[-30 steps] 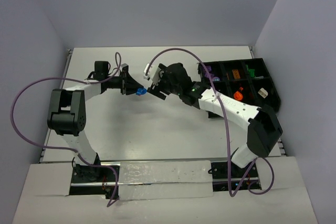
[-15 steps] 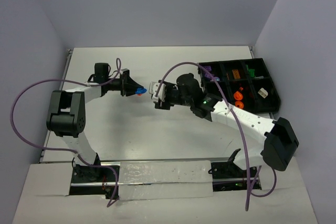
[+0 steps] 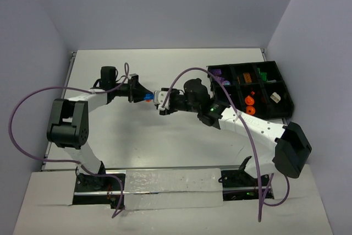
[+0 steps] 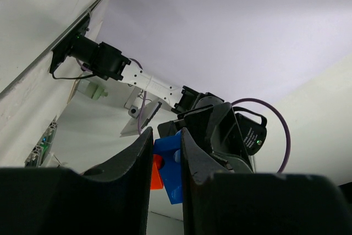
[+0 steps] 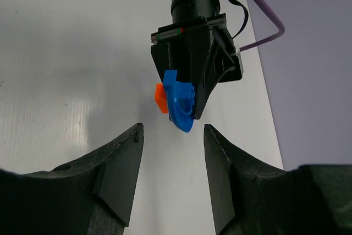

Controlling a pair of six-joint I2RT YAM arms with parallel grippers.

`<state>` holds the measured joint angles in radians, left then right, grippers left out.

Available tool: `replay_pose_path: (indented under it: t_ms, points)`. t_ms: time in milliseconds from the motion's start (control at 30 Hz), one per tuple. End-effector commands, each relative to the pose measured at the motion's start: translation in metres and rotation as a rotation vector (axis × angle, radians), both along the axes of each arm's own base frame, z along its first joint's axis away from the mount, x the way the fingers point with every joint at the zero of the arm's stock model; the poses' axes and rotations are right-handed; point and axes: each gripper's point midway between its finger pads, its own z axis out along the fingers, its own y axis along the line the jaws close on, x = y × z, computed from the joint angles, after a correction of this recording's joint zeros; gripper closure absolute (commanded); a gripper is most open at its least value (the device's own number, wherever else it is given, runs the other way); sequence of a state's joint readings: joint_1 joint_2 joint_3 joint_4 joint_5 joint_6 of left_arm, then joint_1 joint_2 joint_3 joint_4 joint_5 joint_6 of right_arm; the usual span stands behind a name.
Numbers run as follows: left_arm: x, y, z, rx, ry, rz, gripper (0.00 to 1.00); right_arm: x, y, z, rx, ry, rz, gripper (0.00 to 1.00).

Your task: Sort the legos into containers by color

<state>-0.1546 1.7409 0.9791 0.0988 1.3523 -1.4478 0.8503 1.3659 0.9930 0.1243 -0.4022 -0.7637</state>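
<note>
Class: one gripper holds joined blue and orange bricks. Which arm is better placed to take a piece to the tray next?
Right, probably. The right gripper faces the blue brick and orange brick held by the left gripper, its jaws open just short of them, and the tray lies on its side.

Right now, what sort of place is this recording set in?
Probably a lab robot cell: a white table boxed in by plain panels, left arm and right arm bolted at its near edge, and a black compartment tray of legos.
</note>
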Motion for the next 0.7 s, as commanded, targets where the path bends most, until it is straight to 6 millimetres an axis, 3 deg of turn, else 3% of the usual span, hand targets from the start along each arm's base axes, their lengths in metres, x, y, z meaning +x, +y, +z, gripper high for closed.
replay_pose_path:
  t_ms: [0, 567, 667]
  points:
    - [-0.004, -0.003, 0.015, -0.005, -0.022, -0.011, 1.0, 0.006, 0.005, 0.014, 0.042, -0.097, -0.033, 0.46]
    - [-0.012, -0.012, 0.017, -0.015, -0.008, -0.029, 1.0, 0.011, 0.02, 0.008, 0.0, -0.17, -0.045, 0.53]
    - [-0.011, -0.013, 0.017, -0.015, -0.012, -0.032, 1.0, 0.01, 0.02, 0.009, 0.005, -0.199, -0.044, 0.58]
